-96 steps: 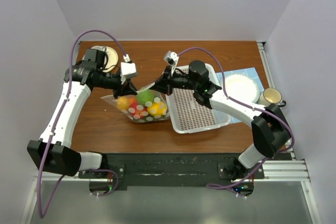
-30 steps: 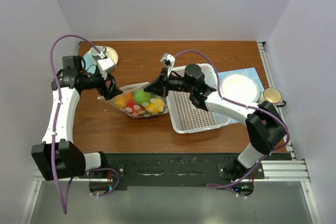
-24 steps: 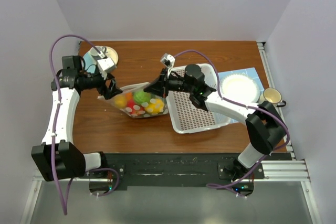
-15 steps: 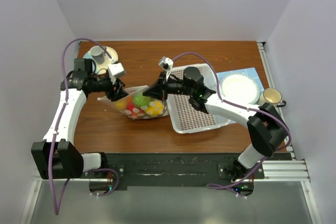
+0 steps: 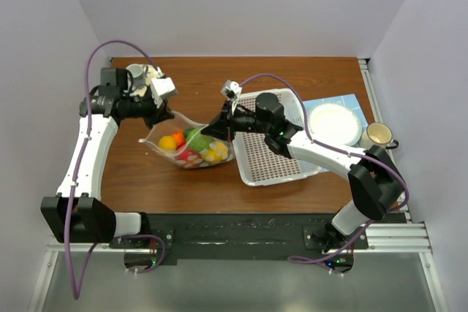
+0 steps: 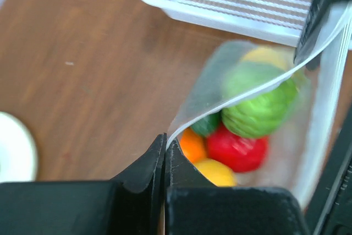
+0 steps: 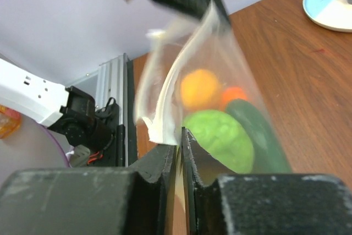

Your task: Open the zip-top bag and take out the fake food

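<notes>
The clear dotted zip-top bag (image 5: 191, 153) lies on the brown table left of the basket, its mouth held up and spread between both grippers. Inside is the fake food: a green round one (image 6: 258, 100), a red one (image 6: 237, 148), an orange (image 6: 192, 144), a yellow lemon (image 6: 217, 171) and a dark cucumber (image 7: 258, 130). My left gripper (image 5: 162, 111) is shut on the bag's back-left rim (image 6: 220, 105). My right gripper (image 5: 208, 131) is starting to let go of the right rim (image 7: 162, 114). No grapes show.
The white perforated basket (image 5: 274, 144) stands just right of the bag, under my right arm. A white plate on a blue mat (image 5: 333, 122) and a mug (image 5: 379, 135) are at the far right. A cup on a saucer (image 5: 139, 74) stands at the back left.
My left gripper has moved back and to the left with the bag's rim. The right gripper has shifted slightly left. The bag's mouth now gapes wider between them.
</notes>
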Action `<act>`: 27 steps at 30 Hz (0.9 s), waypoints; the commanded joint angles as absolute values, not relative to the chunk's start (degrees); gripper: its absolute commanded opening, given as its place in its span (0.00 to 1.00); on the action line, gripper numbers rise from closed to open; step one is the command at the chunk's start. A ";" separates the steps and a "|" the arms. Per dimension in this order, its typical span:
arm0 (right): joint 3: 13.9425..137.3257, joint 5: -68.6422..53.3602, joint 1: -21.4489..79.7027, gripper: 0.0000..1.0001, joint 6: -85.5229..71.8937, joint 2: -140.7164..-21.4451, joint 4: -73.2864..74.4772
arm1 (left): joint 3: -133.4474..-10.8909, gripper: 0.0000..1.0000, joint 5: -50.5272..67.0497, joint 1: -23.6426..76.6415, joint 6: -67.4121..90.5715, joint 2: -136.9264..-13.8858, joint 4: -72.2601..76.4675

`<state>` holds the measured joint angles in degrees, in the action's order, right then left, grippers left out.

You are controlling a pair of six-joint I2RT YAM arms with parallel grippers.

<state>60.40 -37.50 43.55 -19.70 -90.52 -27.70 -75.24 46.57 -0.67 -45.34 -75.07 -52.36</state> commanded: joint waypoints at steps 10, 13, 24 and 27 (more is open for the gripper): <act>60.64 -23.83 43.07 0.76 -13.71 -82.89 -18.99 | -84.64 0.00 30.50 -0.97 -34.98 -71.11 -44.29; 61.96 -23.73 43.24 0.72 -14.76 -80.34 -18.37 | -81.22 0.00 30.41 -0.97 -32.79 -69.71 -44.91; 57.57 -31.99 51.84 0.56 -28.04 -81.81 -36.29 | -64.78 0.00 28.90 -0.70 -27.07 -63.99 -42.19; 58.71 -31.38 54.57 0.55 -29.00 -86.82 -39.46 | -64.07 0.00 31.89 -0.62 -25.67 -63.37 -42.71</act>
<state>58.57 -29.74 51.18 -24.82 -81.52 -31.09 -64.75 28.42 -0.73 -28.93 -65.21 -45.28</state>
